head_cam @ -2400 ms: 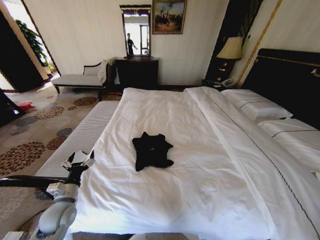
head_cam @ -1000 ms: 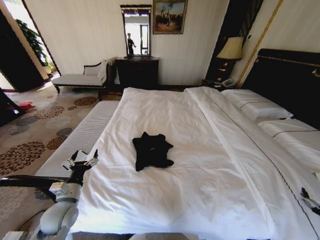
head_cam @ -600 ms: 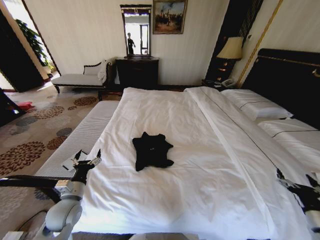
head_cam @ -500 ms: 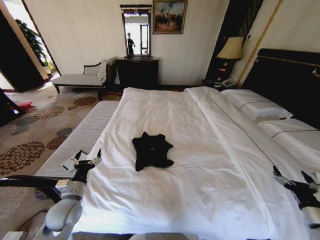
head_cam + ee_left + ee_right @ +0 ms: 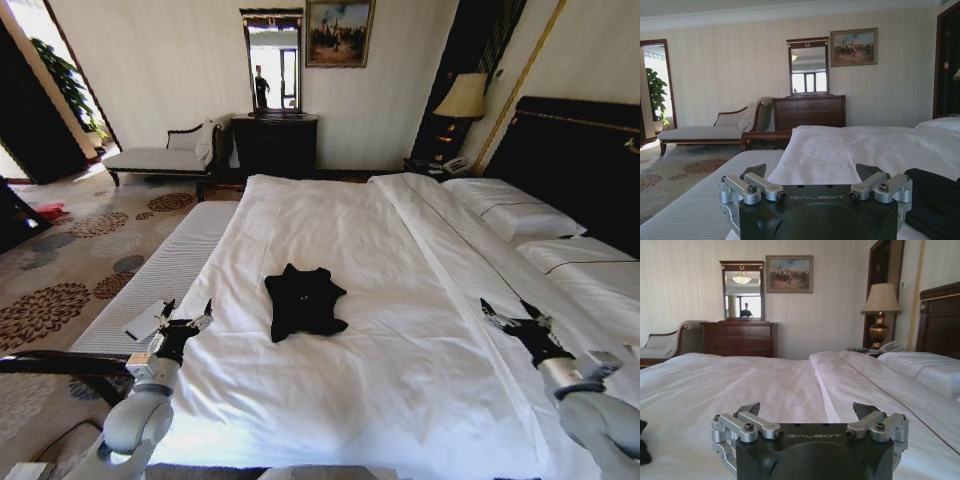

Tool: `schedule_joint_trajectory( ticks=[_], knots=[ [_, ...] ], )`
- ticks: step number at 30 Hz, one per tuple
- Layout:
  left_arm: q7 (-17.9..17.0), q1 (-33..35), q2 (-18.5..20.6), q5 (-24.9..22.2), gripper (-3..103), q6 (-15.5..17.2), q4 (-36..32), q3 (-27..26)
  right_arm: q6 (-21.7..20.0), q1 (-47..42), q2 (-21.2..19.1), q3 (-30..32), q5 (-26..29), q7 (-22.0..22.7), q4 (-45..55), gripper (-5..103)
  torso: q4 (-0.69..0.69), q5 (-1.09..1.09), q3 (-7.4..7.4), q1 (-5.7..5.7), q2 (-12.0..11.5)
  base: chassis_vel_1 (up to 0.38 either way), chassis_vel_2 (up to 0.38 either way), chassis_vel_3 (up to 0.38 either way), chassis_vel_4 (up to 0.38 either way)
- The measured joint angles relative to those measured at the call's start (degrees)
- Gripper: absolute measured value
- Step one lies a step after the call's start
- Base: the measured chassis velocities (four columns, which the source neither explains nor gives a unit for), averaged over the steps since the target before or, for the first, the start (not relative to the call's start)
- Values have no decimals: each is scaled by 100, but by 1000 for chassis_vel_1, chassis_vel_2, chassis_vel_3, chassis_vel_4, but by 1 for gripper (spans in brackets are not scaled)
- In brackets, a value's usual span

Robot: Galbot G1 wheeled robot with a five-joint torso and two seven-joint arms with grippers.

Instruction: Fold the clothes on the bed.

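Grippers sit nearest, one at each lower corner of the head view: the left gripper (image 5: 185,325) hovers at the near left edge of the bed (image 5: 420,400), jaws spread wide and holding nothing, and the right gripper (image 5: 515,318) hangs over the white sheet on the far right, likewise wide open and empty. Beyond and between them lies the black T-shirt (image 5: 303,301), spread flat on the sheet near the middle of the mattress, its long axis running roughly away from the robot with a slight lean. It lies forward and to the right of the left gripper, forward and well to the left of the right one; the left gripper is the nearer, and its wrist view catches the dark cloth (image 5: 935,205) just beside its fingers. Farther off are the pillows (image 5: 510,210) against the headboard, the lamp (image 5: 460,100) and the chaise (image 5: 160,155). Compared with 2.4 s ago, the right arm has come up into sight over the bed and the left gripper has shifted slightly toward the sheet; the T-shirt has not moved
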Motion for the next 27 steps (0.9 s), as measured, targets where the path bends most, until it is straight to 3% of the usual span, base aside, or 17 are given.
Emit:
schedule_joint_trajectory(
  ticks=[9,11,18,27],
  knots=[
    [-2,5,-87,96,100,8,-1,117,-562,505,-746,-355,481,76,66,100,1,-1,0,0,0,0,0,0,0],
    [-6,-14,-79,109,100,39,-8,161,-620,961,-910,-713,473,259,8,100,1,-2,0,0,0,0,0,0,0],
    [-104,-212,84,100,100,146,12,372,-482,1613,-753,-1469,10,582,-2,100,-1,-1,0,0,0,0,0,0,0],
    [-109,-131,28,150,100,148,4,408,-435,1655,-427,-1711,-372,757,-43,100,-1,-1,0,-1,0,0,0,0,0]
  ],
)
